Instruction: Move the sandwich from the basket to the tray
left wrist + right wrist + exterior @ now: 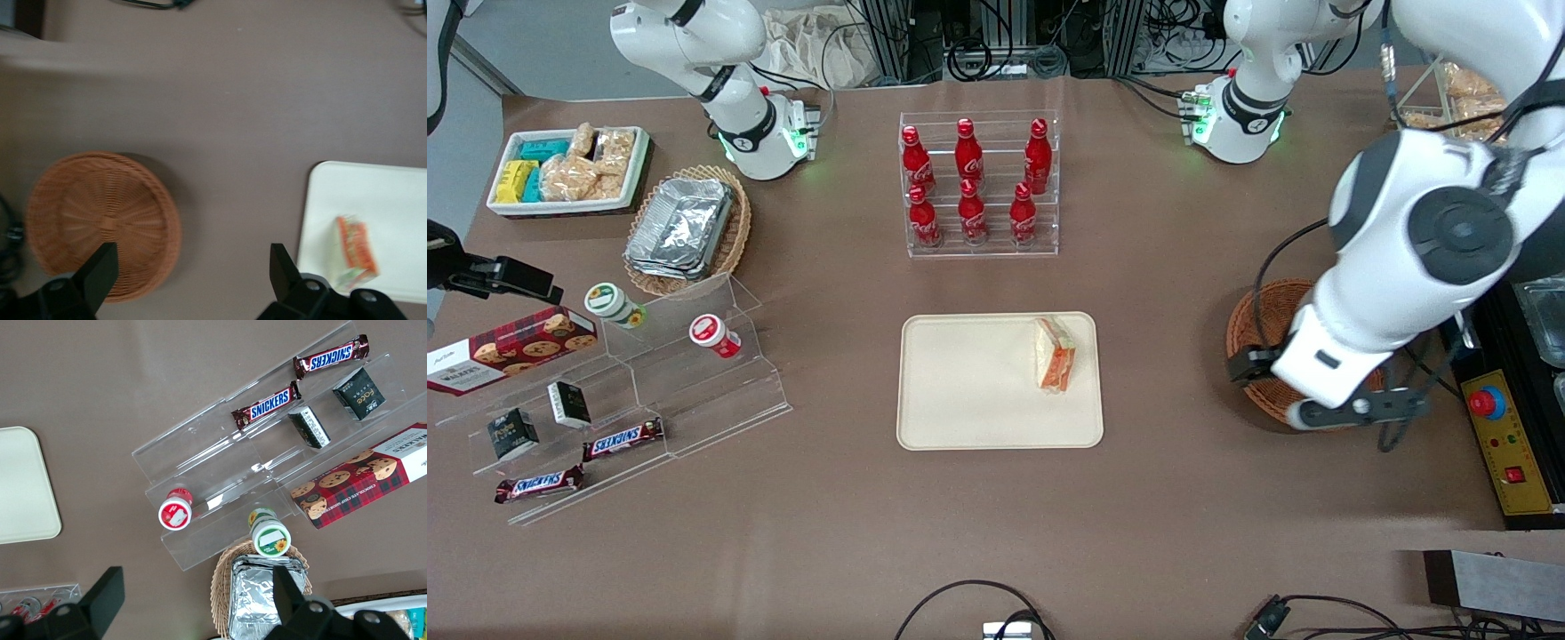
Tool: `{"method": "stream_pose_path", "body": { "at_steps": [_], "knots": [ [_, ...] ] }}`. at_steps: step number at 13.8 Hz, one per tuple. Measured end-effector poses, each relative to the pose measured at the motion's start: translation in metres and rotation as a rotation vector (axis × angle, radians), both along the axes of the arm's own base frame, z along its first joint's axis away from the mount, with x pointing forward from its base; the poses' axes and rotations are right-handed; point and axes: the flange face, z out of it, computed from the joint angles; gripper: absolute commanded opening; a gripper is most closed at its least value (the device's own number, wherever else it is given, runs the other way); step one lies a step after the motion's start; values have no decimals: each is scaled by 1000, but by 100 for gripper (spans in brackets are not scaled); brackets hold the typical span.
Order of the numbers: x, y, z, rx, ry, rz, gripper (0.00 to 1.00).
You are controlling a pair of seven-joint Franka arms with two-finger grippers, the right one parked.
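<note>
Now lying wrapped at the cream rectangular plastic tray's (960, 391) three o'clock edge, triangular white-bread sandwich (1054, 356); hovering above the emptied reddish-brown round wicker basket (100, 220), gripper (193, 267), fingers (100, 270) spread open, holding nothing.

basket (1249, 333) partly hidden by arm, gripper (190, 263) cropped

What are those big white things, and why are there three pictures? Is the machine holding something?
They are robot arms. One picture looks down over the whole table; the other two come from small cameras on the arms' wrists. The working arm's claw is open and holds nothing; it hangs above the table between the round brown basket, which has nothing in it, and the cream tray. The wrapped sandwich already lies on the tray. Farther from the front camera than the tray stands a clear rack of red bottles.
</note>
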Motion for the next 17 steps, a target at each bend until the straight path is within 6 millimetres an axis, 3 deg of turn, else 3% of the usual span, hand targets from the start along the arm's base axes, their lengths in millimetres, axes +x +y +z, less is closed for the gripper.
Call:
{"method": "stream_pose_path", "body": {
  "at_steps": [7, 12, 17],
  "knots": [
    [-52, 81, 54, 27, -17, -95, 100],
    [-81, 100, 86, 40, -55, -95, 100],
    [-104, 100, 105, 43, -70, -95, 100]
  ]
}}
